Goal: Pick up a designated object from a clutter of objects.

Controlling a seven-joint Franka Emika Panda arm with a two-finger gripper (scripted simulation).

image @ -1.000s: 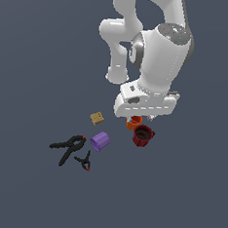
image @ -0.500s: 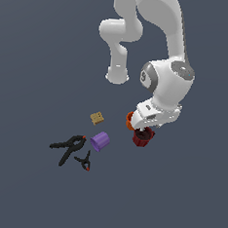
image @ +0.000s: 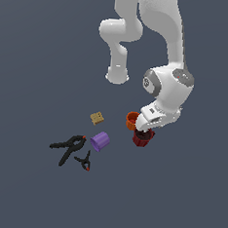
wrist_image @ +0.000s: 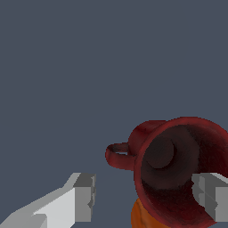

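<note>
Grey floor (image: 26,191) carries mug (image: 143,138), 2 cups (image: 100,141), block (image: 97,117), 2 clamps (image: 68,147).

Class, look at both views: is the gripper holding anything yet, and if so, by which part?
Nothing is held. The gripper is open, its fingers apart, one left of the dark red mug, the other over its opening, not closed on its rim or handle.

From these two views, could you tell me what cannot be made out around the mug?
- Exterior view: the gripper sits behind the arm's wrist; fingertip contact unseen.
- Exterior view: the dark red mug is partly covered, its handle partly hidden.
- Wrist view: the orange cup is cut off by the edge and the mug.
</note>
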